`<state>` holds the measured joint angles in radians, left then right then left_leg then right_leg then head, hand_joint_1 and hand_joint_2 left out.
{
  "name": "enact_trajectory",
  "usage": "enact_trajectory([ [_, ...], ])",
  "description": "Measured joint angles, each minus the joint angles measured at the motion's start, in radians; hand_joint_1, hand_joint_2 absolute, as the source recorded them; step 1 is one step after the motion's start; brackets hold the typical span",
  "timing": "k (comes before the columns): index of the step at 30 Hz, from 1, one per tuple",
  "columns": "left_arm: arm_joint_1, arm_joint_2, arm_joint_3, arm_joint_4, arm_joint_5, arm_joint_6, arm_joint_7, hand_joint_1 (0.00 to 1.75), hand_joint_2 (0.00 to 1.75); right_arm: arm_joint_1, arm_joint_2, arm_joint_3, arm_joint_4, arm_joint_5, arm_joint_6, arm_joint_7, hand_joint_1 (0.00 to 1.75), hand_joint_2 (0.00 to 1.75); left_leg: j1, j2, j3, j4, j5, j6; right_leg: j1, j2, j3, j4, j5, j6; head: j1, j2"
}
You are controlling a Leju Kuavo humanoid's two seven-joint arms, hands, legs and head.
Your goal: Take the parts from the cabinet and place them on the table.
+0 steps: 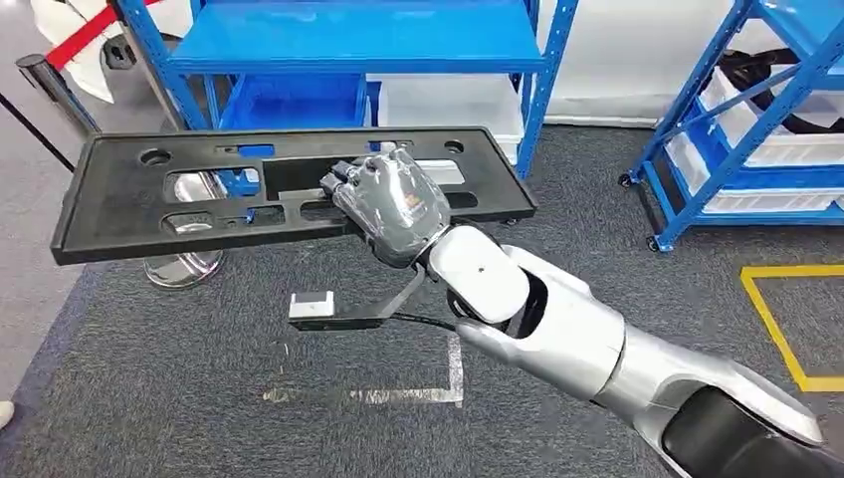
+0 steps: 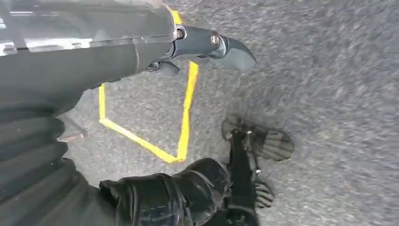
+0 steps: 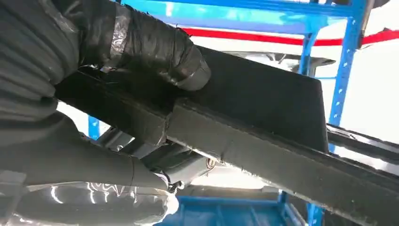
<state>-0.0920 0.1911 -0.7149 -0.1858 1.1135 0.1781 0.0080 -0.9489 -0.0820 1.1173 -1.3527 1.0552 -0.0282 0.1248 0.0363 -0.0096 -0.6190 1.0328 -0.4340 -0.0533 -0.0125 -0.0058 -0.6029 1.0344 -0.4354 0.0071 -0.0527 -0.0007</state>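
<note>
We've got the black plastic panel (image 1: 199,199) up off the floor, roughly level, held near its near long edge by the right robot hand (image 1: 393,204), which grips it w/ fingers over the top face and thumb (image 3: 155,52) wrapped on the edge in the wrist view. The grip sits right of the panel's middle, so most of its length hangs out toward 9 o'clock; our read is that's a lever on the wrist, so we'd keep moves slow, keep the panel flat and watch the far end near the blue shelving unit (image 1: 348,45) at 12 o'clock and the chrome stanchion base (image 1: 184,264) just under the left part. Second blue rack (image 1: 737,129) stands at 2 o'clock, well apart. We judge the step as carrying to the worktop, which we can't see in any view, so the drop spot is unknown. Left robot hand (image 2: 211,44): just a dark tip shows over grey carpet (image 2: 329,70) and yellow floor tape (image 2: 186,108); it's open. The panel's underside fingers are hidden, so grip depth is unclear.
</note>
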Motion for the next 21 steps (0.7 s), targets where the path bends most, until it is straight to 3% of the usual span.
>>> enact_trajectory([
  [3,0.002,0.000,0.000,0.000,-0.001,-0.001,0.001,0.00,1.75,0.001,0.000,0.000,-0.001,0.000,0.002,0.000,1.75,1.75,-0.004,0.001,-0.008,0.009,-0.001,0.030,-0.001,0.001,-0.002,-0.002,0.002,0.010,0.002,0.000],
  [4,0.001,0.000,0.000,0.000,-0.001,-0.001,0.001,0.00,1.75,0.001,-0.001,-0.001,-0.002,0.000,0.003,0.000,1.75,1.75,-0.002,0.002,-0.007,0.006,0.003,0.041,-0.003,0.001,-0.004,0.004,-0.005,0.016,0.003,0.000],
  [5,0.001,0.000,0.000,0.000,-0.001,-0.001,0.002,0.00,1.75,0.001,-0.001,-0.002,-0.002,0.000,0.003,0.000,1.75,1.75,-0.003,0.003,-0.007,0.006,0.003,0.048,-0.005,0.001,-0.021,0.037,-0.032,0.017,0.004,0.000],
  [8,0.001,0.001,0.000,0.000,-0.004,0.001,0.004,0.00,1.75,0.002,-0.002,-0.005,-0.002,0.000,0.006,0.000,1.75,1.75,-0.009,0.002,-0.012,0.006,0.004,0.056,-0.004,0.003,-0.122,0.261,-0.140,0.020,0.005,0.000],
  [9,0.001,0.001,0.000,0.000,-0.005,0.001,0.005,0.00,1.75,0.005,-0.002,-0.005,-0.002,0.000,0.008,0.001,1.75,1.75,-0.012,0.002,-0.012,0.006,0.004,0.058,-0.003,0.003,-0.147,0.310,-0.149,0.019,0.005,0.000],
  [10,0.002,0.000,0.000,0.000,-0.008,0.001,0.006,0.00,1.75,0.008,-0.004,-0.005,-0.002,0.000,0.008,0.002,1.75,1.75,-0.015,0.001,-0.012,0.006,0.004,0.059,-0.001,0.003,-0.146,0.304,-0.128,0.014,0.005,0.000],
  [11,0.002,0.000,0.000,0.000,-0.010,0.001,0.007,0.00,1.75,0.009,-0.005,-0.005,-0.002,0.000,0.008,0.002,1.75,1.75,-0.018,0.000,-0.011,0.006,0.004,0.059,0.004,0.004,-0.118,0.244,-0.090,0.005,0.006,0.000],
  [13,0.001,0.000,0.000,0.000,-0.010,0.001,0.008,0.00,1.75,0.008,-0.006,-0.010,-0.003,0.000,0.008,0.002,1.75,1.75,-0.023,-0.002,-0.007,0.005,0.003,0.059,0.017,0.006,-0.018,0.043,0.001,-0.025,0.007,0.000],
  [14,0.000,0.000,0.000,0.000,-0.010,0.001,0.008,0.00,1.75,0.008,-0.006,-0.011,-0.003,0.000,0.008,0.002,1.75,1.75,-0.020,-0.001,-0.006,0.003,0.004,0.059,0.021,0.005,-0.005,0.012,-0.014,-0.038,0.006,0.000],
  [15,-0.001,-0.003,-0.001,0.000,-0.010,0.001,0.008,0.00,1.75,0.008,-0.006,-0.015,-0.005,0.000,0.008,0.002,1.75,1.75,-0.025,0.000,-0.009,0.001,0.006,0.053,0.024,0.004,-0.002,0.004,-0.006,-0.042,0.000,0.000],
  [18,0.000,0.001,-0.001,0.000,-0.010,0.001,0.010,0.00,1.75,0.004,-0.008,-0.017,-0.007,0.000,0.008,0.002,1.75,1.75,-0.014,0.003,-0.007,-0.014,0.016,0.036,0.036,0.004,0.000,-0.010,0.003,-0.039,0.013,0.000],
  [19,-0.001,0.001,-0.002,0.000,-0.010,0.002,0.010,0.00,1.75,0.004,-0.008,-0.017,-0.007,0.000,0.008,0.002,1.75,1.75,-0.021,0.003,-0.009,-0.012,0.012,0.031,0.019,0.002,0.011,-0.031,0.015,-0.038,0.013,0.000],
  [21,-0.002,0.000,-0.002,0.000,-0.010,0.001,0.010,0.00,1.75,0.003,-0.008,-0.018,-0.008,0.000,0.009,0.002,1.75,1.75,-0.017,0.006,-0.033,0.045,-0.031,0.022,0.016,0.000,0.017,-0.041,0.019,-0.037,0.005,0.000],
])
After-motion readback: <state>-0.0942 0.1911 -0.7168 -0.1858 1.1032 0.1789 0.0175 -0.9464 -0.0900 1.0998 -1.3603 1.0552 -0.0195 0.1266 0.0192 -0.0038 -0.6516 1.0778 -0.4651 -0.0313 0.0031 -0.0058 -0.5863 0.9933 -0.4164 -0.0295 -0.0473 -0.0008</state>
